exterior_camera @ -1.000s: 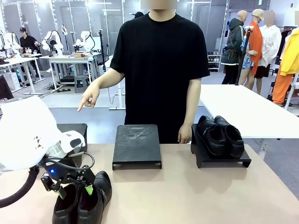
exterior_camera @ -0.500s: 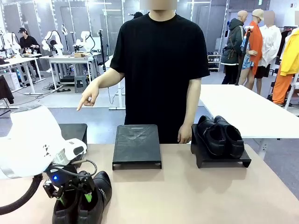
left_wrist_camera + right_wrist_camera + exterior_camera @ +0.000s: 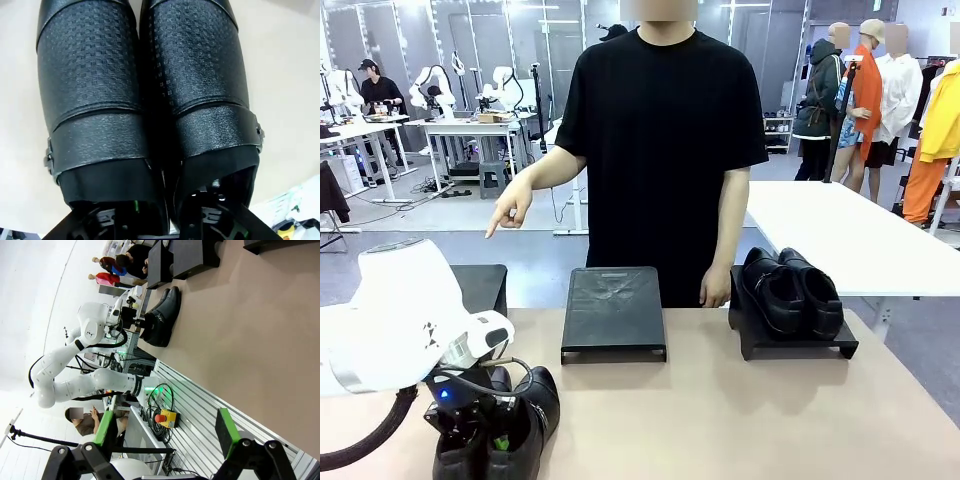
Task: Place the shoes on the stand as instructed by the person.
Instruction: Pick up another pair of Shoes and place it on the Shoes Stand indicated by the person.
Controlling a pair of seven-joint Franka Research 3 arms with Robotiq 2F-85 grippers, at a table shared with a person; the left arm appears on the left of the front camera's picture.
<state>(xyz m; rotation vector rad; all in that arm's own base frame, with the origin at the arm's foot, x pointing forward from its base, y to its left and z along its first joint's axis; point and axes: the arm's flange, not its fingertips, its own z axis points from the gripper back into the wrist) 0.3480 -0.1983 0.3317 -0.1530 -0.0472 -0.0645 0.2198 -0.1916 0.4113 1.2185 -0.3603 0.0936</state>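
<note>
- Left end effector (image 3: 485, 437): it is reaching down into the heel openings of the near pair of shoes (image 3: 515, 425). In the left wrist view the left end effector (image 3: 167, 222) is still closing, one finger in each shoe, around the two touching inner collars.
- Near pair of shoes (image 3: 140, 100): they are lying side by side at the counter's (image 3: 740, 420) front left, toes pointing away from the robot. The embossed leather is probably stiff enough to lift as one load but smooth, so the inner collars are looking like the only sure hold. The toes are likely to sag.
- Left stand (image 3: 485, 285): it is sitting bare just behind the near pair, partly hidden by the arm. Its front edge is the lip to clear.
- Pointing hand (image 3: 510, 212): the person is aiming a finger down and leftward, seemingly at the left stand.
- Middle stand (image 3: 613, 312): it is sitting bare, with open counter in front of it.
- Right stand (image 3: 800, 345): it is carrying the far pair of shoes (image 3: 790, 290), so no room is remaining there.
- Right end effector (image 3: 165, 432): it is hanging wide open, gripping nothing, well apart from the shoes.
</note>
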